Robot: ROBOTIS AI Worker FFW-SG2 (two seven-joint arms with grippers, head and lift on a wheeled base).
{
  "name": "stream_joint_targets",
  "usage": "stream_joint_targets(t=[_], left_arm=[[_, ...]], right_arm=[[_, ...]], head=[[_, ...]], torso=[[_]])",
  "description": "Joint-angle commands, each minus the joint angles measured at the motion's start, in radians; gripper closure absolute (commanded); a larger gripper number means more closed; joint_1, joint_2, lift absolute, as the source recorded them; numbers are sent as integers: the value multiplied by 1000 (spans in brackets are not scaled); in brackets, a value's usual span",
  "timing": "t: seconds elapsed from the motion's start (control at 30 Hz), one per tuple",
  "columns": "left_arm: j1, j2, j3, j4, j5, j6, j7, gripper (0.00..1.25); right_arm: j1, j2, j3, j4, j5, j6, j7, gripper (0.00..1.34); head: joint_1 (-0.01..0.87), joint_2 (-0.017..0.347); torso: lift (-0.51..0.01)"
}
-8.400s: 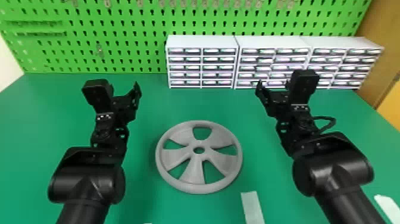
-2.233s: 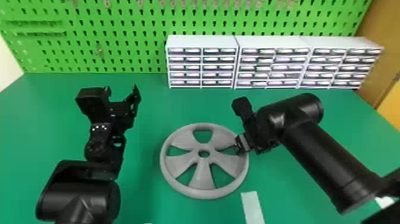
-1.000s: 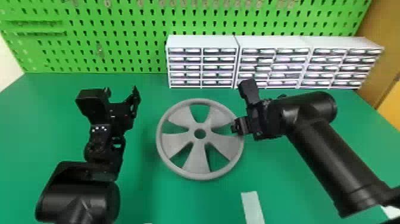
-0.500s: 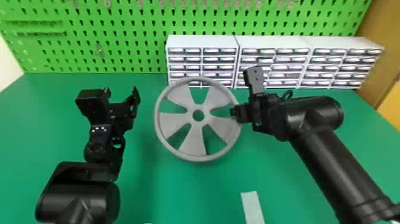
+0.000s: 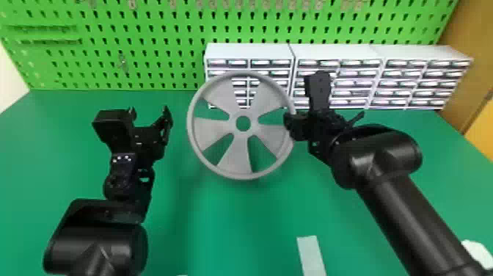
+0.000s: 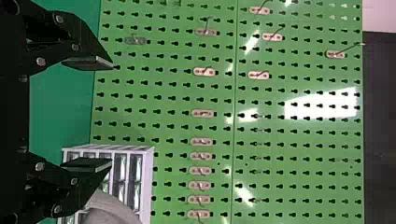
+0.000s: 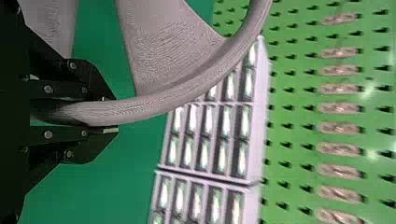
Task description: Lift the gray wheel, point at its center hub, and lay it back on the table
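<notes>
Wheel (image 5: 235, 158) hung up above the green table (image 5: 220, 227), face tilted toward the head camera, its upper part overlapping the white drawers (image 5: 249, 51) behind! And the right gripper (image 5: 289, 126) had it, fingers clamped on the rim at the wheel's right side. Over on the other side, the left gripper (image 5: 149, 112) stood apart from the wheel, its fingers spread wide, before the green pegboard (image 5: 154, 22).
</notes>
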Motion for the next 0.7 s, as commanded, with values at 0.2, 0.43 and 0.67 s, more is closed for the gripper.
stream_joint_targets(t=[0.2, 0.43, 0.67], left_arm=[[0, -1, 0, 0, 0, 0, 1, 512], [0, -1, 0, 0, 0, 0, -1, 512], [3, -1, 0, 0, 2, 0, 1, 512]], right_arm=[[45, 3, 17, -9, 17, -256, -53, 1208], [57, -2, 29, 14, 3, -404, -73, 1208], [60, -4, 48, 14, 30, -453, -122, 1210]], head=[[692, 48], [692, 48], [692, 48]], torso=[[-96], [-96], [-96]])
